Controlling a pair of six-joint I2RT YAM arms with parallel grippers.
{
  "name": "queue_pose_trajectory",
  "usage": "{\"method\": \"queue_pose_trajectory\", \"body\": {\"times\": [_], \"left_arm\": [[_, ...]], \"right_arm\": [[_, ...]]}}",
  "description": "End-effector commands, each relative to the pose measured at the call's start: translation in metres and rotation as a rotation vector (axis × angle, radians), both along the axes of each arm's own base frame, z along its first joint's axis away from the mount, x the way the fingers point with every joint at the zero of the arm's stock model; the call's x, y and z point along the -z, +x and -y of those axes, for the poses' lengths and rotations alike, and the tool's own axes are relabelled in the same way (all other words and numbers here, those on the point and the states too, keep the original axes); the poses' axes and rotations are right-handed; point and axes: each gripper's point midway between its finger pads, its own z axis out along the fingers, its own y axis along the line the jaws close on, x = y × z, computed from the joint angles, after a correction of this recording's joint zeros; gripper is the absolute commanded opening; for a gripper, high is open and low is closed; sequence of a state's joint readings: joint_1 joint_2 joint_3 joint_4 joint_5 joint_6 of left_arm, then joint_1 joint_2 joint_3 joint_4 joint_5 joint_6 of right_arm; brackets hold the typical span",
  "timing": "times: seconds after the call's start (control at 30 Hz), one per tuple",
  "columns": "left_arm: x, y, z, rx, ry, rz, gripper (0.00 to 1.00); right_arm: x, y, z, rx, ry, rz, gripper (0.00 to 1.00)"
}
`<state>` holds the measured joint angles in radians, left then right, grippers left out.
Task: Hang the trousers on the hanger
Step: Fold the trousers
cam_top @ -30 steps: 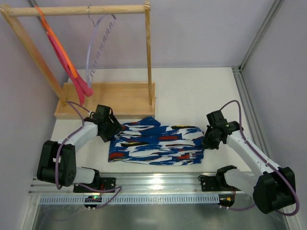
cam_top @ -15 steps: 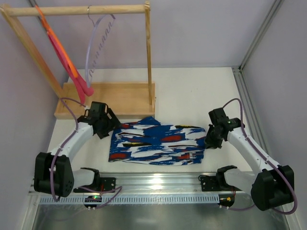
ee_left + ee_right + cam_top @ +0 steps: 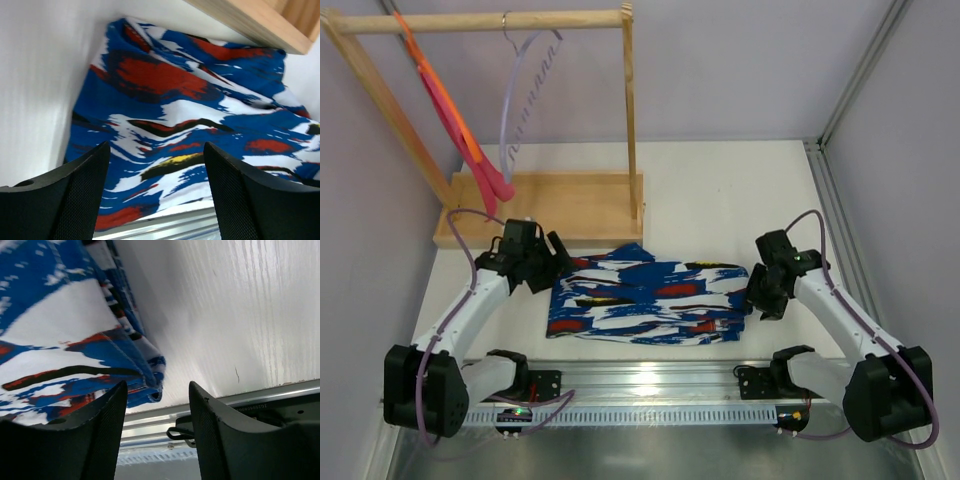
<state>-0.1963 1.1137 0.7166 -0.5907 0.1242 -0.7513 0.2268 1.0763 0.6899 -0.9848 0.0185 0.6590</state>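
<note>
Since the earlier frame, the left gripper had risen at the left end of the trousers, and the right gripper had spread its jaws. Both claws stood open and empty, the left wide, the right narrower, one just beside each end of the trousers, which lay flat at lower centre of the table. Farther back, upper left, the hanger hung from the rail.

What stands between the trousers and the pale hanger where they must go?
Only the low front wall of the wooden rack base lies between the trousers and the hanger, which hangs from the rail above that base. The orange hanger hangs farther left.
</note>
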Motion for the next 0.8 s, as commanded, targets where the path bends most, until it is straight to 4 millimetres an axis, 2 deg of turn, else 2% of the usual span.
{"method": "queue_pose_trajectory", "body": {"times": [0.0,0.03,0.07,0.17,0.27,0.3,0.33,0.37,0.4,0.43,0.47,0.5,0.57,0.6,0.67,0.73,0.77], "left_arm": [[-0.031,0.015,0.034,0.104,-0.166,0.081,0.75],[-0.034,0.016,0.032,0.089,-0.154,0.079,0.75],[-0.035,0.014,0.03,0.084,-0.148,0.074,0.74],[-0.035,0.008,0.029,0.097,-0.129,0.061,0.7],[-0.029,0.002,0.047,0.167,-0.206,0.043,0.56],[-0.02,0.004,0.048,0.158,-0.212,0.023,0.49],[-0.014,0.009,0.049,0.151,-0.213,0.026,0.38],[-0.003,0.007,0.048,0.13,-0.215,0.0,0.34],[0.011,0.009,0.045,0.111,-0.196,-0.034,0.28],[0.018,0.01,0.042,0.098,-0.173,-0.05,0.26],[0.024,0.012,0.037,0.08,-0.139,-0.067,0.25],[0.036,0.017,0.019,0.019,-0.044,-0.081,0.23],[0.06,0.009,-0.004,-0.054,0.041,-0.193,0.23],[0.065,0.009,-0.012,-0.078,0.076,-0.209,0.24],[0.074,0.007,-0.017,-0.097,0.095,-0.239,0.25],[0.071,0.006,-0.011,-0.09,0.06,-0.241,0.35],[0.067,0.008,-0.006,-0.074,0.034,-0.228,0.39]], "right_arm": [[-0.042,0.035,-0.003,-0.07,0.005,0.168,0.57],[-0.055,0.048,-0.006,-0.094,0.015,0.218,0.62],[-0.061,0.056,-0.008,-0.114,0.02,0.249,0.69],[-0.075,0.086,-0.026,-0.211,0.097,0.326,0.7],[-0.089,0.109,-0.051,-0.298,0.206,0.394,0.67],[-0.104,0.118,-0.079,-0.374,0.348,0.468,0.66],[-0.105,0.122,-0.092,-0.394,0.428,0.483,0.66],[-0.095,0.119,-0.103,-0.41,0.501,0.469,0.66],[-0.094,0.127,-0.111,-0.427,0.543,0.511,0.66],[-0.066,0.123,-0.11,-0.397,0.544,0.447,0.66],[-0.054,0.128,-0.108,-0.389,0.527,0.46,0.66],[-0.039,0.127,-0.105,-0.373,0.507,0.438,0.66],[0.002,0.124,-0.088,-0.319,0.429,0.363,0.66],[0.011,0.126,-0.082,-0.305,0.395,0.351,0.66],[0.027,0.129,-0.066,-0.279,0.303,0.32,0.66],[0.025,0.134,-0.059,-0.273,0.256,0.329,0.66],[0.016,0.134,-0.057,-0.272,0.247,0.349,0.66]]}}
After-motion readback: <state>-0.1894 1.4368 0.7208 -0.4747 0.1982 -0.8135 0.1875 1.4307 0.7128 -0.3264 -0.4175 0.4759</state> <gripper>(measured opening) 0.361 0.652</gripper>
